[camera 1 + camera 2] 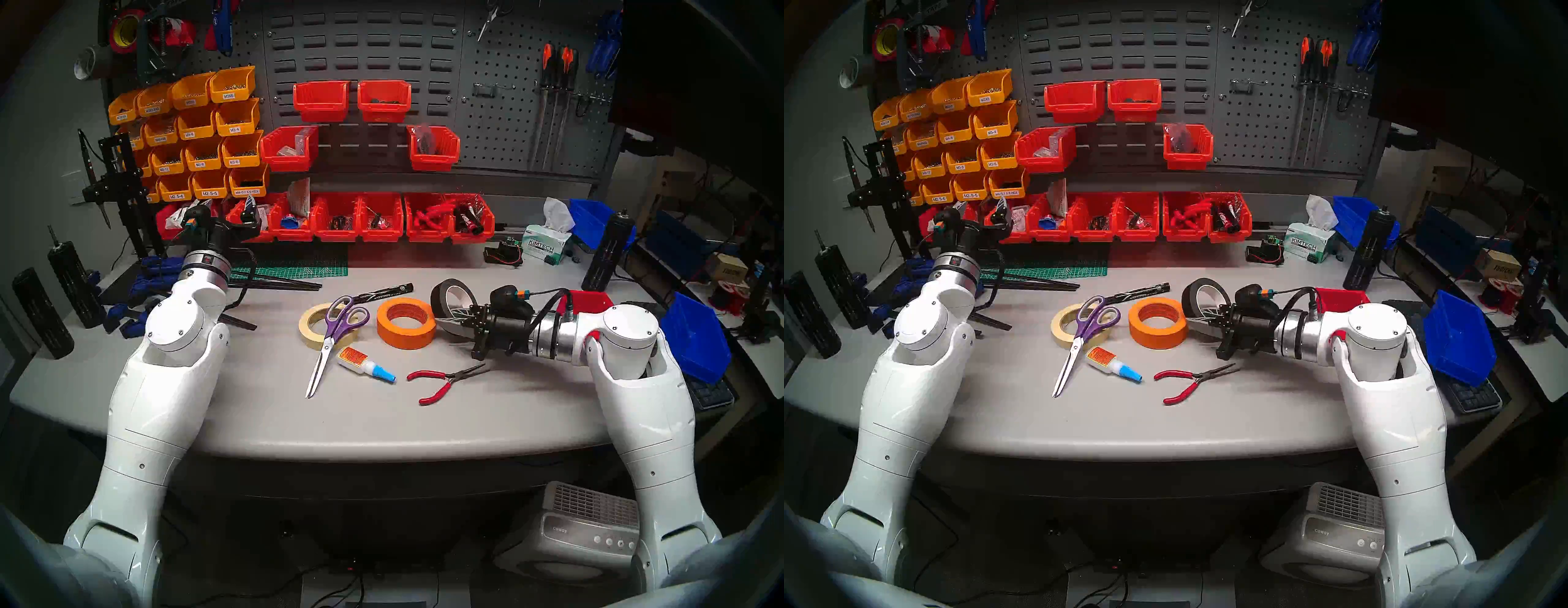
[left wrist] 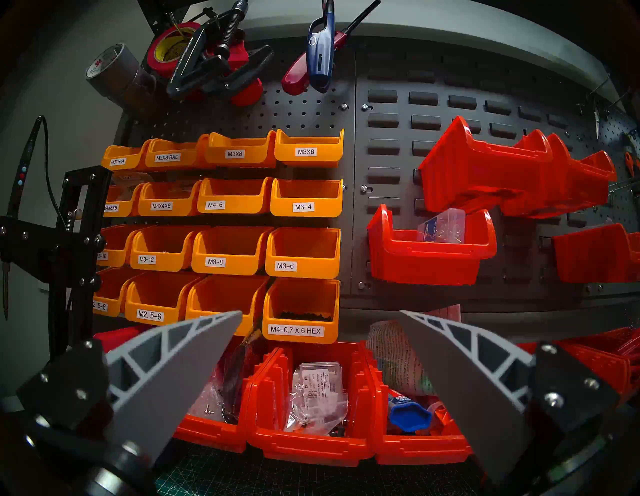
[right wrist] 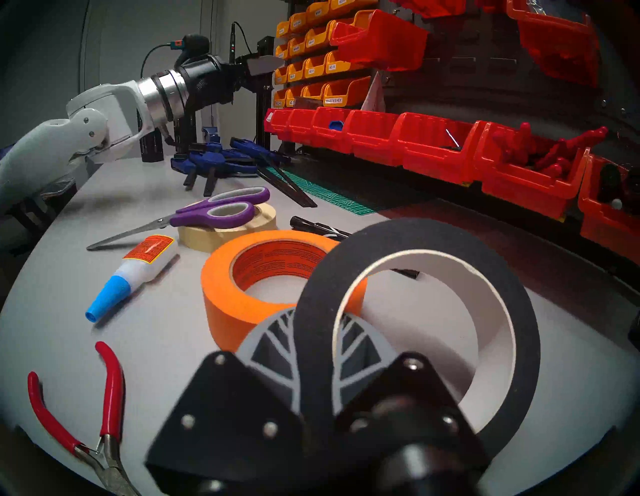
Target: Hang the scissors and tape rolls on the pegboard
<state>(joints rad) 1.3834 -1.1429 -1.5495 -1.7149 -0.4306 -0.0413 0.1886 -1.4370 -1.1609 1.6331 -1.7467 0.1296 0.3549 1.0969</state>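
Right gripper (image 3: 313,346) clamped on upright black tape roll (image 3: 433,311); left gripper (image 2: 320,363) wide open, empty. Purple scissors (image 1: 329,339) pointing near-left across cream masking-tape roll (image 1: 312,327), grey worktable (image 1: 254,403).

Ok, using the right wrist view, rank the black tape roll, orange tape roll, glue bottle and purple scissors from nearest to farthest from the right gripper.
1. black tape roll, pinched in the right gripper.
2. orange tape roll, just behind.
3. glue bottle, farther left.
4. purple scissors, beyond, atop the cream roll.

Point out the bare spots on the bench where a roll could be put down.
The table is bare along its near edge, in front of the red-handled pliers, and on the near left between the scissors and the left arm. The middle is crowded: cream tape roll, orange tape roll, glue bottle.
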